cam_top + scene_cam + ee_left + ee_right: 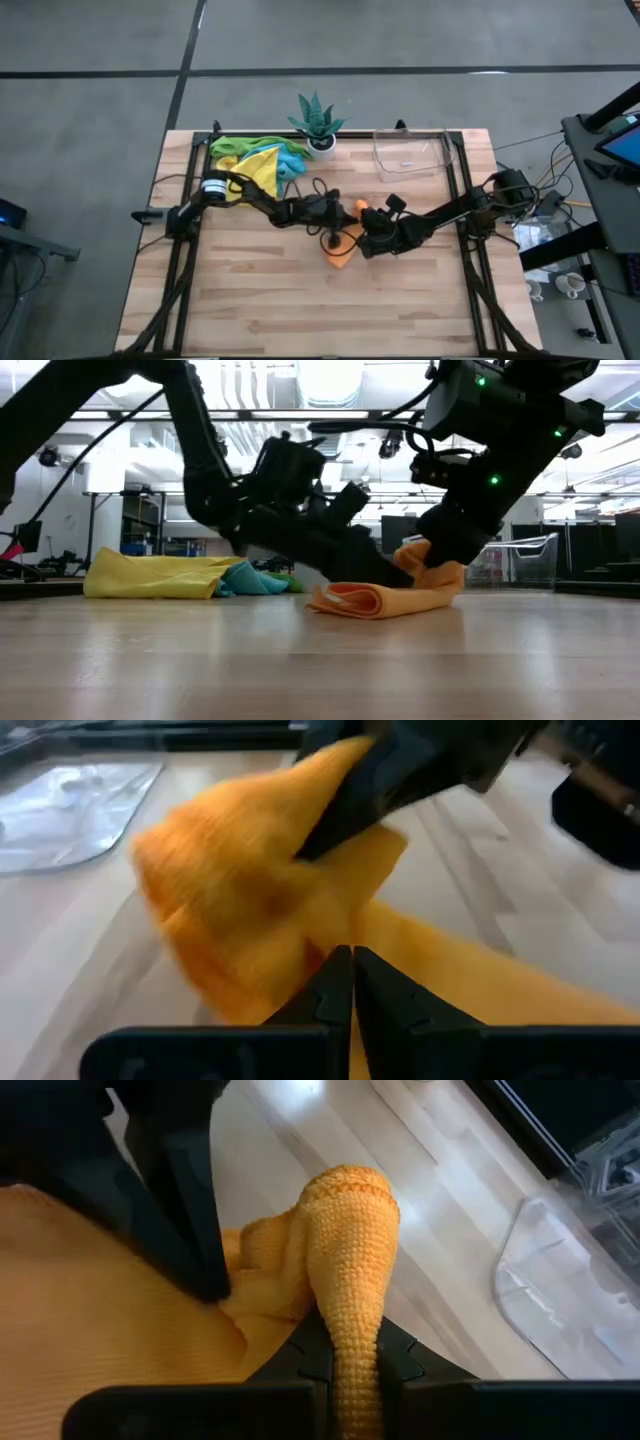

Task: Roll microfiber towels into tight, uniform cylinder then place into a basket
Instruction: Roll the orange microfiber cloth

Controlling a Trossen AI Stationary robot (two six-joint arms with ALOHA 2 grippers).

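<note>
While my two arms are meeting over the middle of the pale wooden table (250, 300), I am working on the soft orange microfiber towel (343, 250) lying there, partly rolled. Starting at the left, the loose heap of green, yellow and light blue microfiber towels (258, 160) is sitting at the table's far left, beside the spiky green plant in its white pot (319, 124). My left gripper (352, 982) is reaching in from that side, its fingers pressed fully together with their tips lying against the orange cloth just in front of them; I cannot tell whether any fabric is caught between them. My right gripper (352, 1348) is coming in from the other side, and its fingers are pinching a raised fold of the same towel. Farther right, the clear rectangular plastic basket (410, 153) is standing at the far edge, well apart from the towel.
</note>
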